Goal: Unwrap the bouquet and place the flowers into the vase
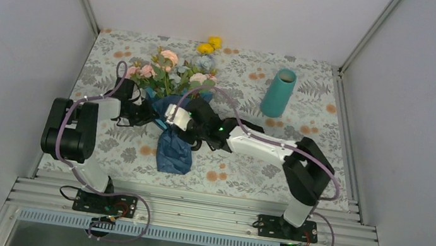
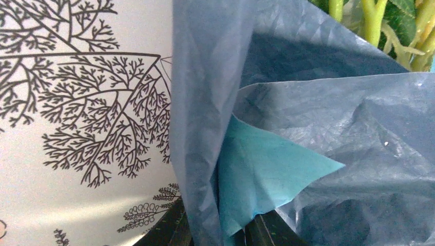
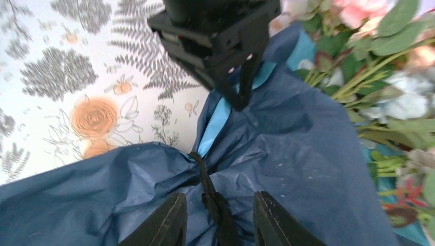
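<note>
Bouquet: the bouquet [image 1: 164, 78] lies on the surface [image 1: 299, 165] left of centre, heads pointing far, wrapped end near.
Flowers: the flowers [image 3: 390, 97] are bundled, their stems running into the blue paper [image 3: 297, 164]. Two yellow blooms [image 1: 210, 45] lie apart at the far edge.
Tie: a dark tie [image 3: 205, 177] cinches the paper at its neck, with the knot on top.
Right gripper: the right gripper [image 3: 219, 197] is open, its fingers astride the loose end of the tie and not clamping it.
Left gripper: the left gripper [image 3: 238, 100] is part open around a fold of the paper at the left side of the neck.
Step in hand: judged to be loosening the tie.
Doing it well: close the right gripper on the tie alone, not on the paper. Pull along the tie toward the near side while the left gripper anchors the wrap, so the bundle does not drag.
Risk: the thin paper may tear or bunch.
Vase: the vase [image 1: 278, 93] stands upright to the right, well apart from the bouquet. No stems show in it.
</note>
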